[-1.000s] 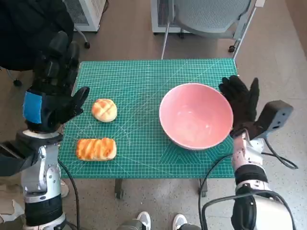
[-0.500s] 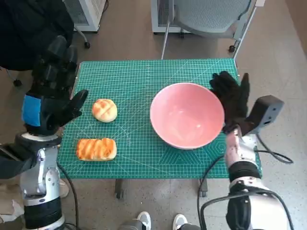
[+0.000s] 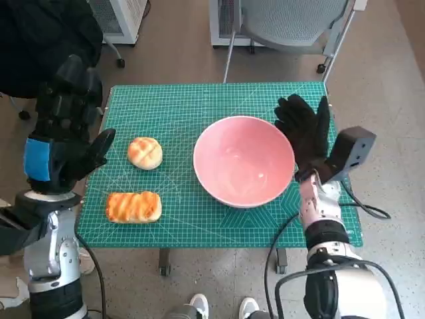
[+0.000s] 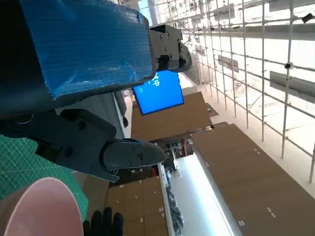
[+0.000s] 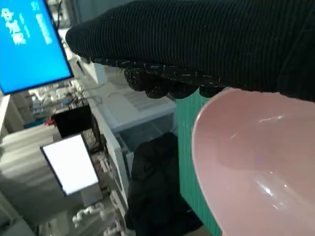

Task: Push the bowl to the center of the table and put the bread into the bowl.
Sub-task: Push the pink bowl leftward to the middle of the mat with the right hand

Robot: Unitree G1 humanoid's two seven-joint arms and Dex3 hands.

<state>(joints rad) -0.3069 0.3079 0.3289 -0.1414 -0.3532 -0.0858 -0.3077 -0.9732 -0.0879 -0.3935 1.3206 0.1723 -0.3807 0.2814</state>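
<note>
While right hand (image 3: 307, 130), fingers spread, presses flat on pink bowl (image 3: 243, 159) rim: push step, bowl near counter (image 3: 179, 106) centre. Left hand (image 3: 63, 133) spread, holding nothing; next: grasp round bread (image 3: 145, 152).

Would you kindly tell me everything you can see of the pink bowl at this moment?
The pink bowl is round, wide and deep, with a smooth glossy surface that shows small highlights inside. It is empty and stands upright on the green cutting mat, slightly right of the mat's middle. The gloved right hand lies flat against its right outer rim, fingers pointing away from the robot. The round bun and the long bread lie apart from it to the left. The left hand is away from it.
</note>
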